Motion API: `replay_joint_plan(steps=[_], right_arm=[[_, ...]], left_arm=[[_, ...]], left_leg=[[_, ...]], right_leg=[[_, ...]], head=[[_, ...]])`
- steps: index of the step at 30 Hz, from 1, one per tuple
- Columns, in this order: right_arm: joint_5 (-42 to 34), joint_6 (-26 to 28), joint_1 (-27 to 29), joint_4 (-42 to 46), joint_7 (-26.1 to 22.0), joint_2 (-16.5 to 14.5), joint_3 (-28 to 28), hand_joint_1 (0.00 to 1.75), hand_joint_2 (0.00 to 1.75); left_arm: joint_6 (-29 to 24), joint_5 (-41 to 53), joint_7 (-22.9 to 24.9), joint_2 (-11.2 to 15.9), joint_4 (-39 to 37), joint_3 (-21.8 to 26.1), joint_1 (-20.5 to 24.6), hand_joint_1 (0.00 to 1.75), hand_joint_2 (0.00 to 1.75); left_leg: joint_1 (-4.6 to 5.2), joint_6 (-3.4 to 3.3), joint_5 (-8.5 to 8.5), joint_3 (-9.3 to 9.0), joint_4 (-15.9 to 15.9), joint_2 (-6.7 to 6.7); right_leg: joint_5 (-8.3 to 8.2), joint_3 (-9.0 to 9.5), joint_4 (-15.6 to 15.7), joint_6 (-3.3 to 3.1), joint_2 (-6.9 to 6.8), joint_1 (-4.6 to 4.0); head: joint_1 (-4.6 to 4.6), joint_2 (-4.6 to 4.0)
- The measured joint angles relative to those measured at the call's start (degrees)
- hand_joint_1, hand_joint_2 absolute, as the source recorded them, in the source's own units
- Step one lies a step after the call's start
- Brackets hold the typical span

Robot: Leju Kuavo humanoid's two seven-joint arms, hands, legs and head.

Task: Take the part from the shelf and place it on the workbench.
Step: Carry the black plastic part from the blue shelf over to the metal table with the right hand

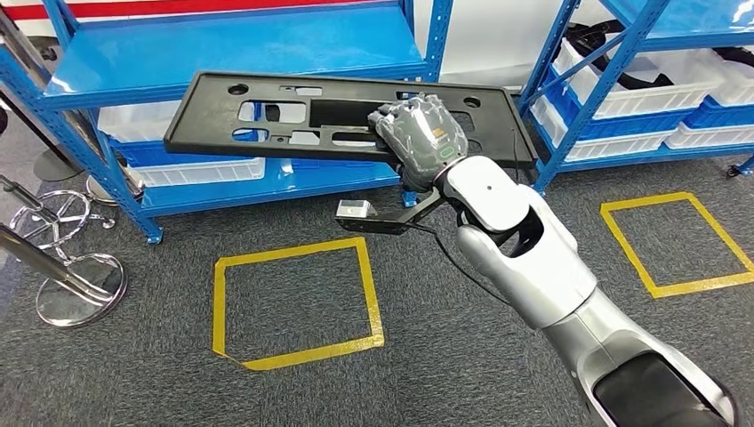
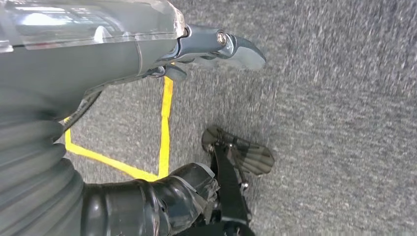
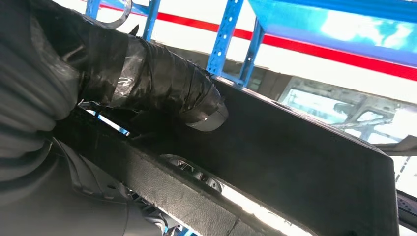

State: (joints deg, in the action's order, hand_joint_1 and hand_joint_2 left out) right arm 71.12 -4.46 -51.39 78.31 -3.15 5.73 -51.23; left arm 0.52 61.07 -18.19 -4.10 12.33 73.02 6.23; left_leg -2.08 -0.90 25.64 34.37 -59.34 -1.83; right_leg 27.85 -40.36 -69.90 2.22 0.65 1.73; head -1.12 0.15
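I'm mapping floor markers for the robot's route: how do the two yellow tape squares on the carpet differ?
The near yellow square lies in front of the left blue shelf; the far yellow square lies by the right blue shelf. The near one shows whole, while the far one runs to the picture's edge. The black part in the right hand hangs above and beyond the near one, not the far one. Both are bare yellow outlines on grey carpet.
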Motion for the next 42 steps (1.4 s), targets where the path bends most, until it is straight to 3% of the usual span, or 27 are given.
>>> replay_joint_plan(steps=[2, 4, 6, 7, 9, 11, 13, 14, 15, 17, 19, 21, 22, 24, 26, 28, 29, 30, 32, 34, 35, 36, 37, 39, 41, 42], right_arm=[[0.04, 0.01, -0.18, -0.01, 0.0, 0.18, -0.05, 1.75, 1.75], [0.13, 0.02, -0.31, -0.02, 0.0, 0.36, -0.17, 1.75, 1.75], [0.21, 0.03, -0.34, -0.01, 0.01, 0.39, -0.3, 1.75, 1.75], [0.23, 0.04, -0.35, -0.01, 0.02, 0.38, -0.35, 1.75, 1.75], [0.27, 0.06, -0.45, 0.0, 0.02, 0.35, -0.41, 1.75, 1.75], [0.32, 0.07, -0.45, -0.04, 0.02, 0.34, -0.55, 1.75, 1.75], [0.35, 0.07, -0.31, -0.11, -0.01, 0.34, -0.78, 1.75, 1.75], [0.35, 0.07, -0.26, -0.13, -0.03, 0.34, -0.9, 1.75, 1.75], [0.35, 0.07, -0.26, -0.13, -0.04, 0.34, -0.98, 1.75, 1.75], [0.35, 0.08, -0.32, -0.13, -0.03, 0.36, -1.04, 1.75, 1.75], [0.35, 0.08, -0.34, -0.13, -0.02, 0.4, -1.04, 1.75, 1.75], [0.35, 0.08, -0.35, -0.13, -0.02, 0.43, -1.05, 1.75, 1.75], [0.35, 0.08, -0.36, -0.14, -0.02, 0.44, -1.05, 1.75, 1.75], [0.35, 0.09, -0.44, -0.14, -0.01, 0.47, -1.05, 1.75, 1.75], [0.35, 0.09, -0.34, -0.21, 0.01, 0.61, -1.05, 1.75, 1.75], [0.37, 0.09, 0.03, -0.35, 0.02, 0.75, -1.08, 1.75, 1.75], [0.39, 0.09, 0.21, -0.4, 0.02, 0.78, -1.08, 1.75, 1.75], [0.43, 0.1, 0.32, -0.44, 0.03, 0.79, -1.08, 1.75, 1.75], [0.57, 0.15, 0.37, -0.48, 0.08, 0.85, -1.06, 1.75, 1.75], [0.7, 0.27, 0.46, -0.49, 0.14, 0.95, -1.05, 1.75, 1.75], [0.74, 0.32, 0.58, -0.5, 0.15, 0.99, -1.05, 1.75, 1.75], [0.77, 0.35, 0.68, -0.49, 0.17, 0.98, -1.05, 1.75, 1.75], [0.82, 0.36, 0.75, -0.48, 0.2, 0.93, -1.05, 1.75, 1.75], [0.9, 0.39, 0.68, -0.47, 0.31, 0.74, -1.03, 1.75, 1.75], [0.95, 0.43, 0.64, -0.46, 0.37, 0.62, -1.01, 1.75, 1.75], [0.96, 0.43, 0.69, -0.47, 0.37, 0.62, -1.01, 1.75, 1.75]], left_arm=[[0.0, 0.01, 0.0, -0.01, 0.0, 0.0, 0.14, 0.0, 1.75], [0.0, 0.01, 0.0, -0.02, 0.0, 0.0, 0.2, 0.0, 1.75], [0.0, -0.01, 0.01, -0.05, 0.0, 0.01, 0.09, 0.0, 1.75], [0.0, -0.01, 0.01, -0.06, 0.0, 0.01, 0.01, 0.0, 1.75], [0.01, -0.01, 0.02, -0.05, 0.0, 0.01, -0.03, 0.0, 1.75], [0.04, 0.01, 0.01, -0.05, 0.0, 0.0, 0.0, 0.0, 1.75], [0.05, 0.02, 0.0, -0.05, 0.0, 0.01, -0.02, 0.0, 1.75], [0.04, 0.02, 0.0, -0.05, 0.0, 0.01, -0.04, 0.0, 1.75], [0.03, 0.02, 0.0, -0.04, 0.0, 0.01, -0.05, 0.0, 1.75], [0.02, 0.02, 0.0, 0.02, 0.0, 0.0, 0.02, 0.0, 1.75], [0.03, 0.02, 0.0, 0.07, 0.0, 0.0, 0.15, 0.0, 1.75], [0.04, 0.02, 0.0, 0.07, 0.0, 0.01, 0.13, 0.0, 1.75], [0.04, 0.02, 0.0, 0.02, 0.0, 0.01, 0.06, 0.0, 1.75], [0.04, 0.03, -0.01, -0.09, 0.0, 0.01, 0.02, 0.0, 1.75], [0.03, 0.04, -0.02, -0.13, 0.0, 0.0, 0.08, 0.0, 1.75], [0.02, 0.05, -0.02, -0.14, 0.0, 0.0, 0.1, 0.0, 1.75], [0.02, 0.07, -0.02, -0.14, 0.0, 0.0, 0.09, 0.0, 1.75], [0.02, 0.09, -0.03, -0.15, 0.0, 0.0, 0.07, 0.0, 1.75], [0.01, 0.14, -0.09, -0.17, 0.0, 0.0, 0.06, 0.0, 1.75], [-0.08, 0.22, -0.17, -0.19, 0.0, 0.0, 0.16, 0.0, 1.75], [-0.14, 0.26, -0.21, -0.19, 0.0, 0.0, 0.17, 0.0, 1.75], [-0.22, 0.3, -0.22, -0.18, 0.0, 0.0, 0.12, 0.0, 1.75], [-0.28, 0.31, -0.24, -0.17, 0.0, 0.0, 0.03, 0.0, 1.75], [-0.38, 0.32, -0.28, -0.16, 0.0, 0.0, -0.1, 0.0, 1.75], [-0.44, 0.33, -0.32, -0.17, 0.0, 0.0, -0.01, 0.0, 1.75], [-0.45, 0.34, -0.33, -0.18, 0.0, 0.0, 0.08, 0.0, 1.75]], left_leg=[[-0.28, 0.81, -0.07, 0.13, 0.04, -0.78], [-0.42, 1.79, -0.41, 0.54, 0.26, -1.6], [-0.64, 2.74, -0.64, 0.79, 0.6, -2.28], [-0.67, 3.01, -0.34, 1.0, 0.31, -1.94], [-0.56, 3.02, 2.01, 2.88, -3.6, -0.28], [-0.33, 2.74, 5.42, 6.45, -11.18, 0.95], [-0.13, 2.56, 6.32, 8.56, -15.63, 1.19], [0.0, 2.39, 5.33, 8.15, -14.86, 1.37], [0.2, 2.08, 3.5, 6.58, -11.82, 1.86], [0.94, 1.21, 0.69, 2.85, -4.4, 4.23], [1.59, 0.49, -0.01, 1.25, -0.98, 5.56], [1.64, 0.08, -0.26, 1.32, -0.72, 4.44], [1.48, -0.14, -0.48, 1.28, -0.48, 3.84], [1.06, -0.61, -0.92, 1.15, -0.01, 2.75], [0.86, -0.84, -1.12, 1.19, 0.08, 1.6], [0.78, -0.8, -1.2, 1.24, 0.06, 0.17], [0.7, -0.72, -1.23, 1.24, 0.03, -0.6], [0.58, -0.55, -1.25, 1.22, -0.02, -1.36], [0.32, 0.0, -1.28, 1.35, -0.14, -2.74], [0.1, 0.92, -1.59, 2.02, -0.23, -4.03], [-0.03, 1.44, -1.86, 2.37, -0.14, -4.73], [-0.18, 1.97, -2.15, 2.66, 0.06, -5.51], [-0.32, 2.34, -2.23, 2.85, 0.16, -5.46], [-0.08, 2.71, -0.92, 3.91, -1.68, -2.68], [0.2, 2.62, 2.51, 6.74, -7.99, 0.78], [0.22, 2.56, 4.17, 8.43, -11.79, 1.31]], right_leg=[[-2.56, 3.56, 7.06, 0.14, 1.73, 0.32], [-2.57, 4.79, 9.71, -0.23, 2.61, 0.08], [-2.65, 4.86, 10.23, -1.09, 1.61, -0.13], [-2.8, 5.06, 10.64, -1.61, 1.09, -0.13], [-3.14, 5.49, 11.43, -2.76, -0.09, -0.2], [-3.04, 5.59, 11.42, -3.45, -1.26, -0.82], [-2.79, 5.59, 11.17, -3.83, -2.46, -1.46], [-2.65, 5.6, 11.0, -3.96, -3.03, -1.74], [-2.48, 5.64, 10.8, -4.03, -3.58, -1.96], [-2.02, 5.63, 10.23, -3.89, -4.64, -2.38], [-1.67, 5.55, 9.79, -3.55, -5.69, -2.7], [-1.52, 5.6, 9.67, -3.23, -6.84, -2.83], [-1.17, 5.58, 9.39, -2.98, -6.57, -2.71], [1.06, 4.45, 6.47, -2.3, -4.17, -2.29], [4.69, 1.45, -0.38, -1.66, -1.54, -1.64], [6.12, -0.87, -5.51, -1.19, -0.97, -1.09], [5.18, -0.69, -5.11, -1.03, -0.88, -0.84], [3.34, 0.49, -2.58, -0.92, -0.61, -0.6], [-0.27, 3.96, 4.93, -0.76, 1.99, -0.05], [-1.21, 5.77, 9.18, -0.83, 4.5, 0.1], [-0.98, 5.87, 9.44, -0.97, 4.72, -0.06], [-1.01, 5.91, 9.74, -1.26, 4.04, -0.21], [-1.17, 5.98, 9.96, -1.64, 3.28, -0.19], [-1.6, 6.25, 10.68, -2.62, 1.75, -0.17], [-1.75, 6.35, 10.97, -3.24, 0.21, -0.54], [-1.71, 6.32, 10.92, -3.39, -0.66, -0.84]], head=[[-0.01, 0.0], [-0.01, 0.0], [-0.02, 0.0], [-0.03, 0.0], [-0.08, 0.0], [-0.09, 0.0], [-0.09, 0.0], [-0.09, 0.0], [-0.1, 0.0], [-0.09, 0.0], [-0.07, 0.0], [-0.07, 0.0], [-0.07, 0.0], [-0.05, 0.0], [-0.04, 0.0], [-0.04, 0.0], [-0.04, 0.0], [-0.04, 0.0], [-0.04, 0.0], [-0.06, 0.0], [-0.06, 0.0], [-0.05, 0.0], [-0.06, 0.0], [-0.13, 0.0], [-0.19, 0.0], [-0.19, 0.0]])
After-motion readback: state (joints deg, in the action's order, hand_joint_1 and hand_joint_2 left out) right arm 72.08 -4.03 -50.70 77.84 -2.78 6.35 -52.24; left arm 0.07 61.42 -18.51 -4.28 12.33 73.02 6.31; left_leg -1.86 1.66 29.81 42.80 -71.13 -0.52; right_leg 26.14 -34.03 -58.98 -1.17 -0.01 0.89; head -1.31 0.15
